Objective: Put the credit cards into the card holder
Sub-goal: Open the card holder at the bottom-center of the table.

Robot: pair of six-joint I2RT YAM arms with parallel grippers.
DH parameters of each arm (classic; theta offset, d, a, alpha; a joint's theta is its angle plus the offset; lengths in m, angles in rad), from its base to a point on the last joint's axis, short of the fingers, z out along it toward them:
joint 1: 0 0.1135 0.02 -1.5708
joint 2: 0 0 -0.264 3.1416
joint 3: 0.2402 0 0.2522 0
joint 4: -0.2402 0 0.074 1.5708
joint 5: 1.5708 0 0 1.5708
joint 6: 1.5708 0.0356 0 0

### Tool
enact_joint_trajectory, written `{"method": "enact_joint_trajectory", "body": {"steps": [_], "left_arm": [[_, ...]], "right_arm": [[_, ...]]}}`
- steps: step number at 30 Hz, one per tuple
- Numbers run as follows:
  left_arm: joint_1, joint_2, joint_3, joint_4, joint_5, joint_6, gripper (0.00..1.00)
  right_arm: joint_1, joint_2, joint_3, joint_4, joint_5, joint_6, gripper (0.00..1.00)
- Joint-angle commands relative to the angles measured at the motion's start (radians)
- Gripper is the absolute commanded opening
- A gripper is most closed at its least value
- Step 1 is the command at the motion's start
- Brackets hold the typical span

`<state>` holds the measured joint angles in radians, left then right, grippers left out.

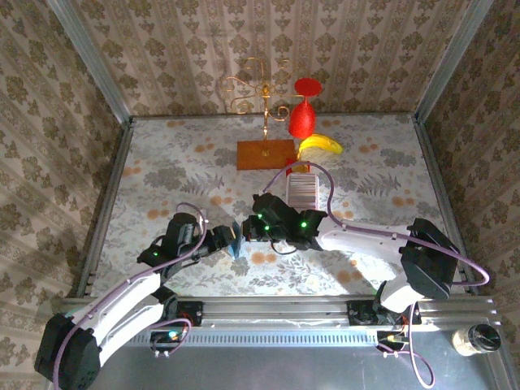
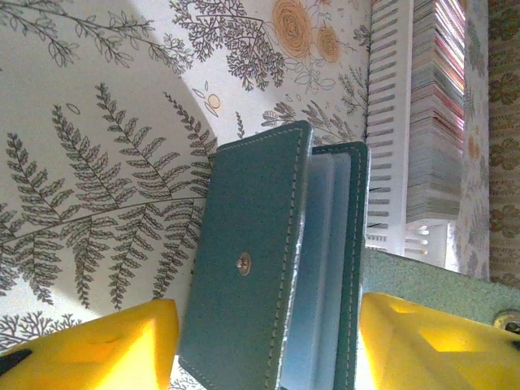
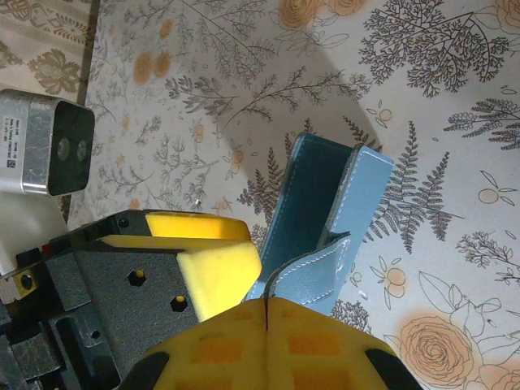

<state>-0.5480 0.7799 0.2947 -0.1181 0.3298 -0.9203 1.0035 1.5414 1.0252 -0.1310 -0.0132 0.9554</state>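
Right wrist view, item one: right tool [image 3: 266, 315], yellow pads pressed together, clamped on the snap tab [image 3: 307, 272] of the card holder [image 3: 321, 191]. Holder: teal, standing on edge just ahead of the pads, covers parted a little, paler pockets showing.

Item two: left tool [image 2: 268, 337], pads [image 2: 106, 345] apart, one to each side of the holder, each against or just beside a cover. Whether they press it or merely flank it cannot be told.

Item three: tabletop [image 2: 97, 122], floral print, beneath both tools.

Item four: credit cards [image 2: 435, 106], packed edge-on in a white slotted rack [image 2: 388, 122], beyond the holder, ahead and to the right of the left tool. No card can be seen in the holder.

Item five: wooden block [image 1: 266, 154] and yellow banana [image 1: 321, 145], beyond the rack, well clear of both tools.

Step in hand, as judged: opening and steadying the holder; no card taken up yet. The next move likely calls for the left tool to grip the covers firmly with the pockets agape. The right tool would then let go the tab, reach ahead to the rack and pinch out a single card by its upper edge.
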Motion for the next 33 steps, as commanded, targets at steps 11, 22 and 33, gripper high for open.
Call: {"method": "enact_joint_trajectory", "body": {"steps": [11,22,33], "left_arm": [[0.013,0.066,0.001,-0.036,-0.021,0.051,0.31],[0.013,0.038,-0.073,-0.041,-0.055,0.040,0.08],[0.015,-0.074,-0.135,-0.069,-0.069,0.000,0.05]], "right_arm": [[-0.001,-0.045,-0.017,-0.123,0.080,0.008,0.00],[-0.060,0.012,-0.043,-0.242,0.130,0.001,0.00],[-0.028,-0.007,0.114,-0.527,0.231,-0.082,0.41]]}}
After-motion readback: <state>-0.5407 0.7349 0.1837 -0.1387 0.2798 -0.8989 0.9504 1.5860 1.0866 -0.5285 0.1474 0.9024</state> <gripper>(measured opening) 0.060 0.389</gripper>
